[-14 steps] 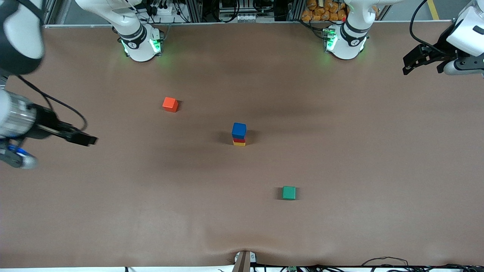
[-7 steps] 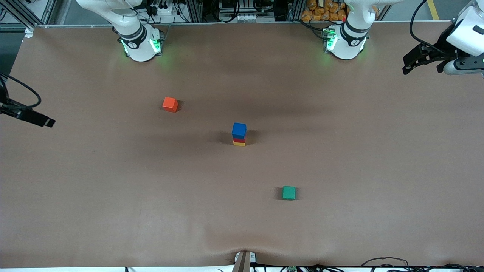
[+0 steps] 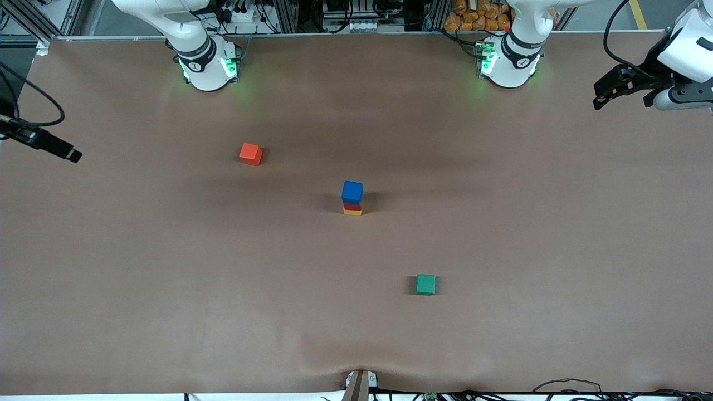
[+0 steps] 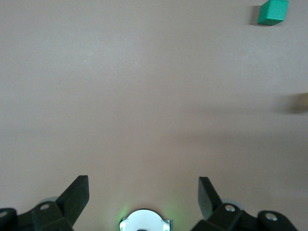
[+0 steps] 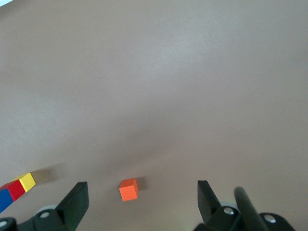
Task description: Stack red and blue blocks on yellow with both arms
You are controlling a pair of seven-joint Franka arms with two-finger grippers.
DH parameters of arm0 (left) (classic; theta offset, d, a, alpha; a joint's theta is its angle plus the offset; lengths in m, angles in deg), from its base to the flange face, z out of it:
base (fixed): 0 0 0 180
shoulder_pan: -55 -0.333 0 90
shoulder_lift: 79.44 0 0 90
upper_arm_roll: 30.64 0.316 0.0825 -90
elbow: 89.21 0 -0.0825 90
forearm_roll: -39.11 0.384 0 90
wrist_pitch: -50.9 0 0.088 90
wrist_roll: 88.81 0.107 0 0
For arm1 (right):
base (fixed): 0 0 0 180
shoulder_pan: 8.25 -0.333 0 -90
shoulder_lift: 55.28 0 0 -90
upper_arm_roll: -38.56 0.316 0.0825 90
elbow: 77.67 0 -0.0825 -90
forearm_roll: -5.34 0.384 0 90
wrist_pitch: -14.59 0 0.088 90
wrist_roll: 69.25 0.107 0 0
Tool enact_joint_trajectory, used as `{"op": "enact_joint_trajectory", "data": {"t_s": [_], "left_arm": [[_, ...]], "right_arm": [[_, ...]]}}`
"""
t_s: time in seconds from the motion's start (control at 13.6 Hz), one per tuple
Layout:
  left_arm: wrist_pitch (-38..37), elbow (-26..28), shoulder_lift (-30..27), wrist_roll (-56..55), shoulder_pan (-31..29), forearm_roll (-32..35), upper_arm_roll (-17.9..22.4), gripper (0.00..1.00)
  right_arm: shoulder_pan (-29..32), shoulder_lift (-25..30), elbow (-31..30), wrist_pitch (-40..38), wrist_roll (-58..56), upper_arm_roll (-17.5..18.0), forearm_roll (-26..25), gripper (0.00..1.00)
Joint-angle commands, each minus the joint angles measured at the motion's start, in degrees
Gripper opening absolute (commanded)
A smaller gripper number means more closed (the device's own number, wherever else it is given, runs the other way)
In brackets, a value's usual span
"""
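The blue block [image 3: 352, 191] sits on the red block [image 3: 352, 206], which sits on the yellow cube [image 3: 352, 211], one upright stack at mid-table. The stack also shows at the edge of the right wrist view: yellow [image 5: 27, 181], red [image 5: 15, 189], blue [image 5: 4, 199]. My right gripper [image 3: 69, 153] is open and empty, up over the right arm's end of the table, well away from the stack; its wrist view [image 5: 142, 195] shows the jaws wide apart. My left gripper [image 3: 619, 100] is open and empty [image 4: 143, 192], waiting over the left arm's end.
An orange-red cube [image 3: 250, 153] lies farther from the front camera than the stack, toward the right arm's end, and shows in the right wrist view [image 5: 128, 189]. A green cube [image 3: 425, 284] lies nearer, toward the left arm's end, also in the left wrist view [image 4: 272, 12].
My right gripper has drawn back from over the table toward the right arm's end, almost out of the front view. The stack and the left arm have not moved.
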Motion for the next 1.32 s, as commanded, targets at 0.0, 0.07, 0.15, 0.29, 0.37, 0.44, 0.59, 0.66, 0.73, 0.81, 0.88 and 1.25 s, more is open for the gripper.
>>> {"op": "enact_joint_trajectory", "data": {"t_s": [0.0, 0.07, 0.15, 0.29, 0.37, 0.44, 0.59, 0.66, 0.73, 0.81, 0.88, 1.25], "left_arm": [[-1.05, -0.42, -0.44, -0.47, -0.36, 0.04, -0.52, 1.00], [-1.40, -0.42, -0.44, -0.47, -0.36, 0.04, -0.52, 1.00], [-1.40, -0.42, -0.44, -0.47, -0.27, 0.04, -0.52, 1.00], [-1.75, -0.51, -0.44, -0.56, -0.27, 0.04, -0.61, 1.00], [-1.75, -0.51, -0.35, -0.48, -0.27, 0.04, -0.61, 1.00], [-1.75, -0.69, -0.18, -0.39, -0.18, 0.04, -0.61, 1.00], [-1.75, -1.04, 0.00, 0.14, -0.18, 0.04, -0.53, 1.00], [-1.75, -1.21, 0.00, 0.23, -0.35, 0.04, -0.44, 1.00], [-1.75, -1.48, 0.09, -0.03, -0.44, 0.04, -0.44, 1.00], [-1.75, -2.18, 0.35, -0.12, -0.53, 0.04, -0.35, 1.00], [-1.75, -2.88, 0.61, -0.12, -0.53, 0.04, -0.26, 1.00], [-1.75, -4.64, 1.58, 0.14, -0.53, 0.04, 0.00, 1.00]], "right_arm": [[0.86, 5.02, -8.08, 3.78, -0.83, 0.69, -1.59, 1.00], [1.47, 4.84, -8.08, 3.78, -1.00, 0.78, -1.59, 1.00], [1.56, 4.75, -7.73, 3.70, -3.18, 0.78, -1.59, 1.00], [1.74, 3.71, -4.76, 3.70, -8.02, 0.78, -1.77, 1.00], [2.43, 2.22, -1.95, 2.65, -8.21, 0.69, -2.03, 1.00], [3.57, 0.99, 0.42, 0.38, -8.13, 0.78, -2.03, 1.00], [4.11, 0.10, 3.69, -1.84, -9.52, 0.87, -1.67, 1.00], [3.59, 0.27, 3.87, -1.84, -12.06, 1.13, -2.03, 1.00], [3.50, 0.36, 3.87, -2.02, -13.65, 1.13, -2.55, 1.00], [4.02, 0.62, 3.35, -2.71, -14.53, 1.04, -2.38, 1.00], [4.37, 0.62, 3.52, -3.68, -14.45, 0.87, -1.60, 1.00], [4.20, 0.62, 3.70, -4.04, -14.45, 1.04, -1.41, 1.00]]}}
